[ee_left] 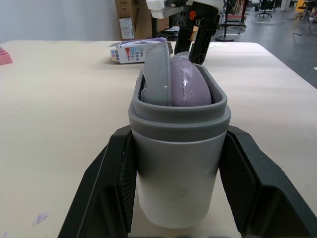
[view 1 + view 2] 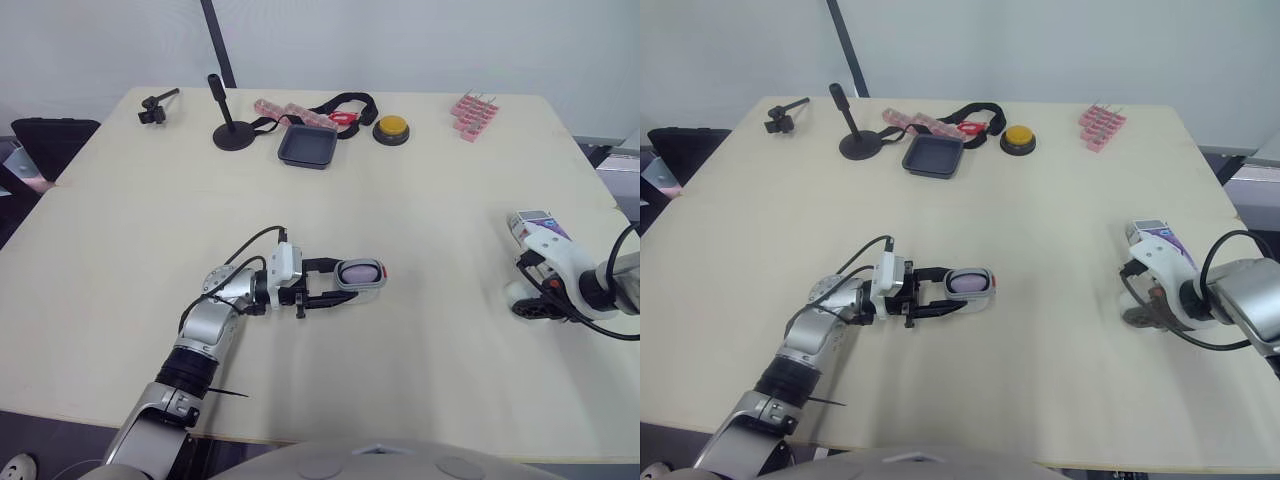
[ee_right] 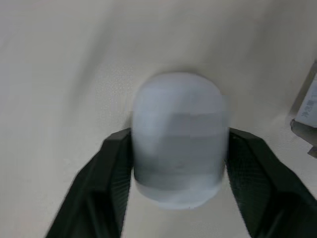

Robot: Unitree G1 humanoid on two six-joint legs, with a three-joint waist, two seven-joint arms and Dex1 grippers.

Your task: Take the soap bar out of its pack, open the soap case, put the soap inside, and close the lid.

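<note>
Left gripper (image 2: 348, 281) clamps the soap case (image 2: 373, 286) steady, soap (image 2: 358, 270) seated inside; at its 3 o'clock, right gripper (image 3: 179, 144) pinches the lid (image 3: 178, 99), seemingly ready for closing

The pale bench (image 2: 420, 220) carries, along its far edge, a black clamp (image 2: 156, 107), a black stand (image 2: 230, 128), a dark tray (image 2: 308, 146), a pink strip (image 2: 290, 111), a black strap (image 2: 345, 102), a yellow button (image 2: 391, 128) and a pink block (image 2: 473, 115). Near the middle lies the case (image 2: 362, 272), clasped by the left pincer (image 2: 348, 282). The pack (image 2: 527, 219) lies near the right edge, with the lid (image 3: 178, 114) near it, clasped by the right pincer (image 3: 178, 136).
</note>
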